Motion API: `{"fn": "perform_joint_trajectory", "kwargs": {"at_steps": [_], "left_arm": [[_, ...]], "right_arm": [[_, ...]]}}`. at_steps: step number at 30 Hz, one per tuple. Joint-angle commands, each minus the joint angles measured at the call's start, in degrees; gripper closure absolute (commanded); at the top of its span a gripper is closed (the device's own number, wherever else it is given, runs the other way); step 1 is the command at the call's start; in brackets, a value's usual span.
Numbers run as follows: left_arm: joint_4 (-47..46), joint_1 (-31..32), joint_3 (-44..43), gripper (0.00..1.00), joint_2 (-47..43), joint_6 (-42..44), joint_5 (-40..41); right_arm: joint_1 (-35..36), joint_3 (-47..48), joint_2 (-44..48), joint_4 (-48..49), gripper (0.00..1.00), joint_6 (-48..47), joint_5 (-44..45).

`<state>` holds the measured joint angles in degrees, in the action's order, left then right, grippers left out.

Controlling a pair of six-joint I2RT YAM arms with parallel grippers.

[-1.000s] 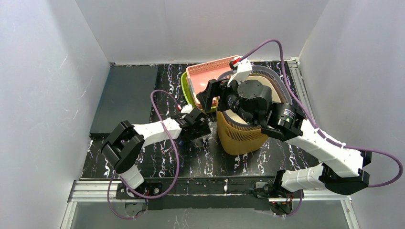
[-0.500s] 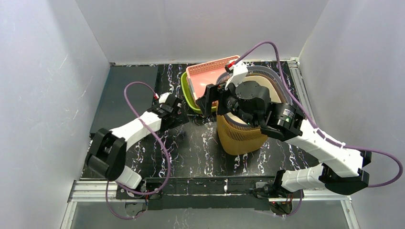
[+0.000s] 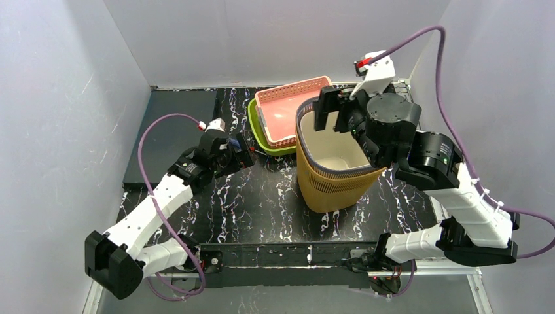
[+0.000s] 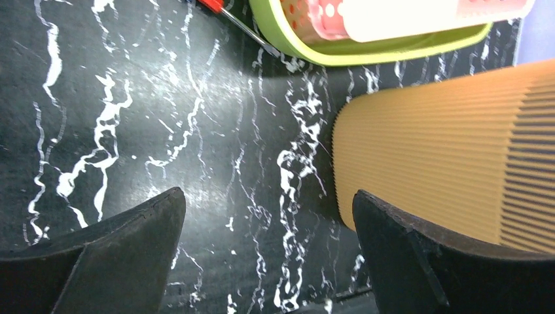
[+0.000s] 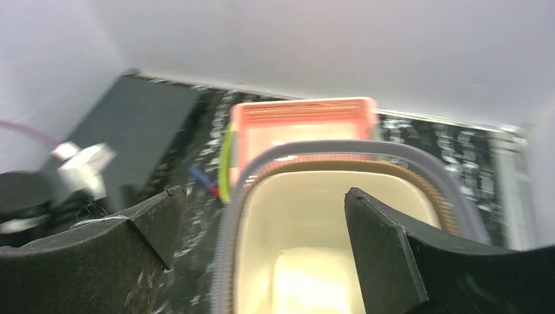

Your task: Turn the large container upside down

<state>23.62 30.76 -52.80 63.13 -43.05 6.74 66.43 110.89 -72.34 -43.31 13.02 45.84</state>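
White walls [image 3: 65,98] are standing around a black table with white wiggly lines [image 3: 262,209]. The tall yellow ribbed plastic bin [image 3: 330,186] with a grey rim is standing the right way up, a bit right of the middle, and it is looking empty inside. My right gripper [image 5: 262,193] is hanging just above the back-left part of the rim. It is wide open and holding nothing. My left gripper [image 4: 267,195] is hovering low over the table, left of the bin and apart from it. It is also wide open and holding nothing.

I am thinking the job is done, because the bin is turned over now. To do it well, I am planning to put one right finger inside the rim and one outside, then squeeze hard, as the big bin may slip. My left gripper is moving up and away too.

A pink plastic basket with little holes [image 3: 288,111] is sitting in a green tray [image 3: 256,127] right beside the bin at the back left. The right wall is close too. The open room is lying at the front and the left, near the dark grey flat mat [image 3: 173,134].
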Motion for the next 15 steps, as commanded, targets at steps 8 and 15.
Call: {"fn": "perform_joint_trajectory", "kwargs": {"at_steps": [8, 15], "left_arm": [[-3.54, 0.11, -2.04, 0.02, -3.13, -3.96, -18.45], [-3.86, 1.00, -8.79, 0.02, -1.26, -4.51, -21.41]], "right_arm": [[0.01, -4.07, 5.45, -3.32, 0.01, -14.49, 39.46], [-1.47, -5.41, 3.68, -11.93, 0.01, -10.24, 32.33]]}}
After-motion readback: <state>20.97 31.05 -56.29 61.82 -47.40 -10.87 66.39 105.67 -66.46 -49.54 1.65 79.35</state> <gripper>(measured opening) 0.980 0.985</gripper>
